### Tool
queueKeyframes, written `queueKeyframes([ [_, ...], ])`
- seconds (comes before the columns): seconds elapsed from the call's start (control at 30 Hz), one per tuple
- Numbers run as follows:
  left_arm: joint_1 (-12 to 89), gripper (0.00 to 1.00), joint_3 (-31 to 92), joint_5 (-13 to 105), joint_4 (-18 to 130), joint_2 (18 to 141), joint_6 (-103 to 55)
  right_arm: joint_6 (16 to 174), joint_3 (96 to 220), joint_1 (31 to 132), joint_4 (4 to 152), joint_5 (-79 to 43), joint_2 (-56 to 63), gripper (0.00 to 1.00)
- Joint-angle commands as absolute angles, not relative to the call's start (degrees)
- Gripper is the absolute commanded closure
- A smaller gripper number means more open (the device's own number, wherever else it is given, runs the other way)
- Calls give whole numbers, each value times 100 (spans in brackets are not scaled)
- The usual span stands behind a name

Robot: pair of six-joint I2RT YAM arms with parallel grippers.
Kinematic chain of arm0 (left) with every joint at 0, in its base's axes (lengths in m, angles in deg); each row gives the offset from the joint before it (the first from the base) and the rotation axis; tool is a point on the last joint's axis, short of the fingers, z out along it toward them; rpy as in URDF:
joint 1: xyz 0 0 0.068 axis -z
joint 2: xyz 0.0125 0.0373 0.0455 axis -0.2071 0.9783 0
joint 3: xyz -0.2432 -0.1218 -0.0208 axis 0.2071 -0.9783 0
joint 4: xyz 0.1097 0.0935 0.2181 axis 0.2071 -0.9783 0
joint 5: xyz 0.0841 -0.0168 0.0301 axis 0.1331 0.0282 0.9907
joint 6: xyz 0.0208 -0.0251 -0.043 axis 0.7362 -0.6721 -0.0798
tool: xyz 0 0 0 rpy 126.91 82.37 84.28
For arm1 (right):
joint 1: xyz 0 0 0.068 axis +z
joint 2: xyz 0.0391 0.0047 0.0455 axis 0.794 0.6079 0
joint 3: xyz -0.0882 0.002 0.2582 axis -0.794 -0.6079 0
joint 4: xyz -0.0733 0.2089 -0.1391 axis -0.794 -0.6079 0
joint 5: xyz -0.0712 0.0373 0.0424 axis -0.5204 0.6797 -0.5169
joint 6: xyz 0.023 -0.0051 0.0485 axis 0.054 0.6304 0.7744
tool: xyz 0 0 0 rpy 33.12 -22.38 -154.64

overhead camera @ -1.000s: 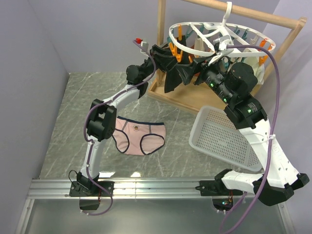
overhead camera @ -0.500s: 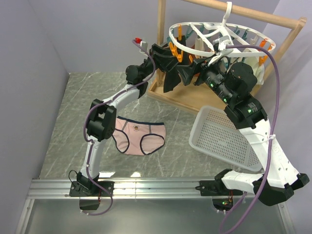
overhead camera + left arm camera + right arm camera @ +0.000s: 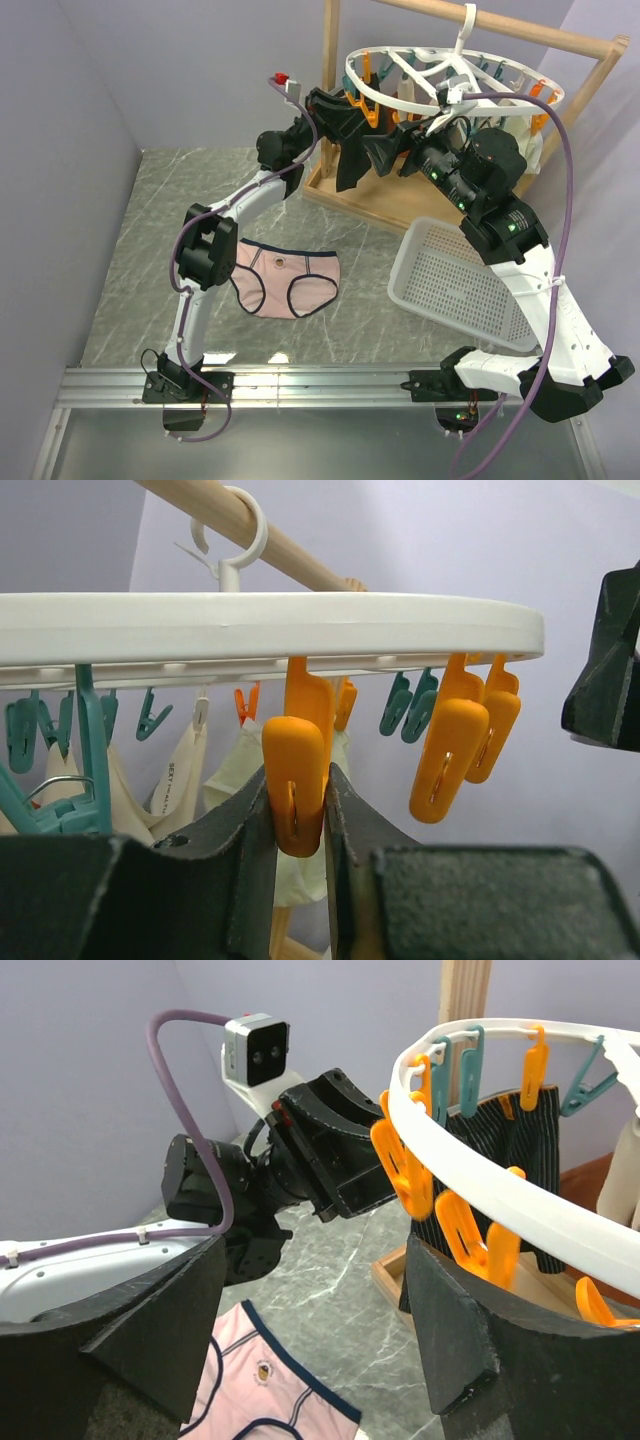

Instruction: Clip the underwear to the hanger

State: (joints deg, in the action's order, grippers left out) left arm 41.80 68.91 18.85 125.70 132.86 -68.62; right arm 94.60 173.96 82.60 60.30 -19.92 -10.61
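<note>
The pale pink underwear [image 3: 285,279] with navy edging lies flat on the marble table, also low in the right wrist view [image 3: 262,1397]. The white oval hanger [image 3: 455,75] hangs from the wooden rack with orange and teal pegs. My left gripper [image 3: 352,113] is raised at the hanger's left rim and shut on an orange peg [image 3: 294,785], its jaws pressing the peg's two sides. My right gripper [image 3: 385,150] is open and empty just under the rim [image 3: 500,1190], close to the left gripper [image 3: 345,1175].
A wooden rack frame [image 3: 520,40] stands at the back with a black striped garment [image 3: 500,1150] and cream garments [image 3: 250,780] clipped on the hanger. A white mesh basket [image 3: 460,285] lies tilted on the table at the right.
The left gripper has risen slightly at the hanger's rim. The right arm and the underwear have not moved.
</note>
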Motion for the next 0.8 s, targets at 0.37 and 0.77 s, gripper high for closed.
queueKeyframes([
  [0.37,4834,100,6092,2280,11342,12063,-3972,9656,17780,8218,5926,-2416,-1150,34],
  [0.77,5151,100,5916,2544,10744,11817,-2740,9507,17640,8166,6020,-2865,-991,25],
])
